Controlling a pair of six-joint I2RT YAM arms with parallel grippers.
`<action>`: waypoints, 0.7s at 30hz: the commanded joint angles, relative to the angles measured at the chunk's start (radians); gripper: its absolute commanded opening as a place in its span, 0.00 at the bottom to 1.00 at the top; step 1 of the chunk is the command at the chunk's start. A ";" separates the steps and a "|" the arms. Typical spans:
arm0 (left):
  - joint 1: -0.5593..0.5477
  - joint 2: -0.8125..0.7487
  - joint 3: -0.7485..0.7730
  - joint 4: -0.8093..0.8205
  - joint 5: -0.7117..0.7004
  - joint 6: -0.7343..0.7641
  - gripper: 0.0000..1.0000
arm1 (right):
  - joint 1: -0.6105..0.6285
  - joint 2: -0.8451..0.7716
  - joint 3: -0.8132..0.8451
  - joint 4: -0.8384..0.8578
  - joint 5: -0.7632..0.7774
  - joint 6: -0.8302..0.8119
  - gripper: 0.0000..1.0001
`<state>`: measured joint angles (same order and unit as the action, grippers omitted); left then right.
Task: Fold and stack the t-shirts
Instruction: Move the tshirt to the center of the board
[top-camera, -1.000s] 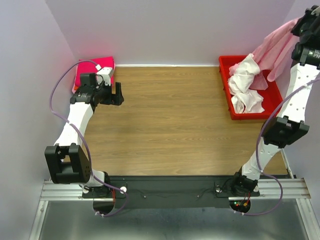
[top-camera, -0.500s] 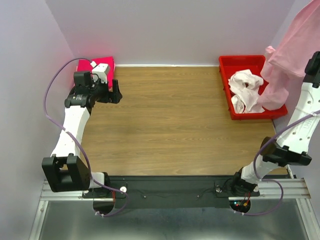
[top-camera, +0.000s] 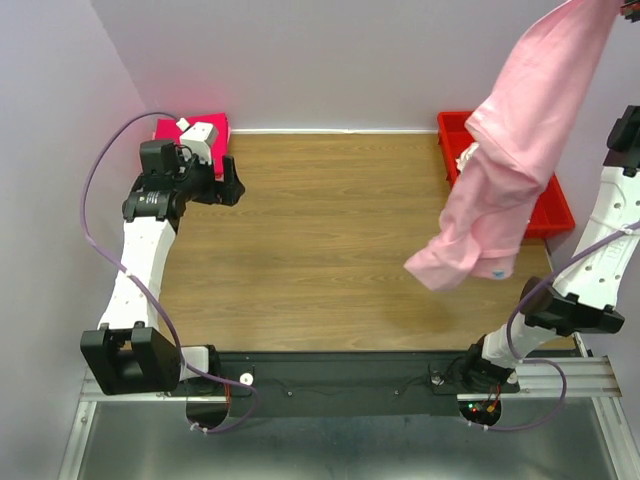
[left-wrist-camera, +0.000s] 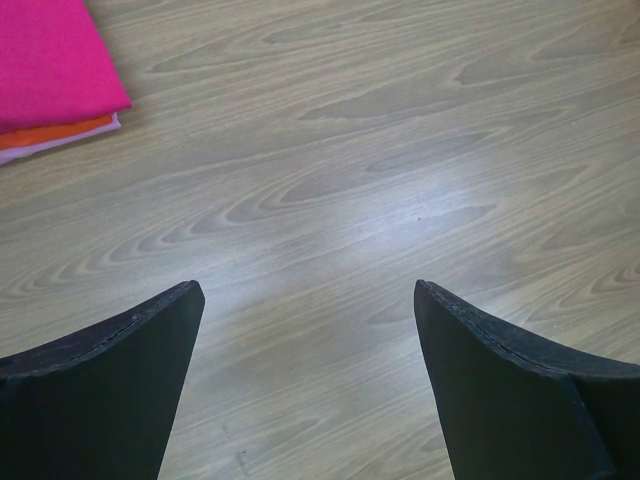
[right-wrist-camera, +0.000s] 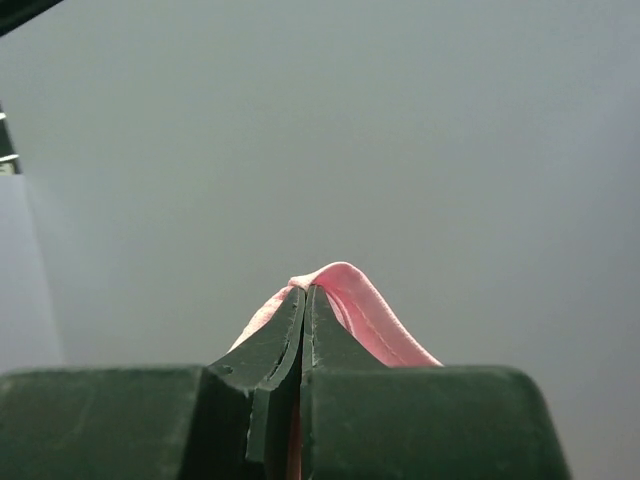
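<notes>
A light pink t-shirt (top-camera: 510, 150) hangs in the air, from the top right corner of the top view down over the table's right side. Its lower end (top-camera: 455, 262) dangles above the wood. My right gripper (right-wrist-camera: 305, 292) is shut on a fold of that pink cloth (right-wrist-camera: 365, 312) and points at the grey wall. A folded stack of t-shirts (left-wrist-camera: 45, 60), hot pink on top with salmon and pale edges under it, lies at the back left corner (top-camera: 170, 130). My left gripper (left-wrist-camera: 305, 300) (top-camera: 232, 183) hovers open over bare wood just right of the stack, holding nothing.
A red tray (top-camera: 558, 205) stands at the back right, mostly hidden behind the hanging shirt. A bit of white cloth (top-camera: 466, 155) shows in it. The wooden table (top-camera: 320, 250) is walled at the back and sides. My right arm (top-camera: 600, 250) rises along the right edge.
The right arm has lifted the light pink shirt out of the tray and swung it left, so it now hangs over the table. The left arm has shifted slightly toward the back left.
</notes>
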<state>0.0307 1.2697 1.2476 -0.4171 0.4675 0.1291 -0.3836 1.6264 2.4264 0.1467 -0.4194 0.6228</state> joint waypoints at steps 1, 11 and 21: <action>0.006 -0.038 0.064 0.001 0.034 -0.006 0.99 | 0.052 0.015 -0.050 0.045 -0.145 0.221 0.01; 0.029 -0.039 0.116 -0.002 0.049 -0.039 0.99 | 0.552 0.090 -0.153 -0.056 0.022 -0.047 0.01; 0.153 -0.066 0.159 -0.015 0.167 -0.013 0.99 | 0.647 0.150 -0.028 -0.075 0.103 0.009 0.01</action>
<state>0.1486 1.2583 1.3430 -0.4484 0.5575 0.0986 0.2523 1.8797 2.3726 -0.0086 -0.3607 0.6106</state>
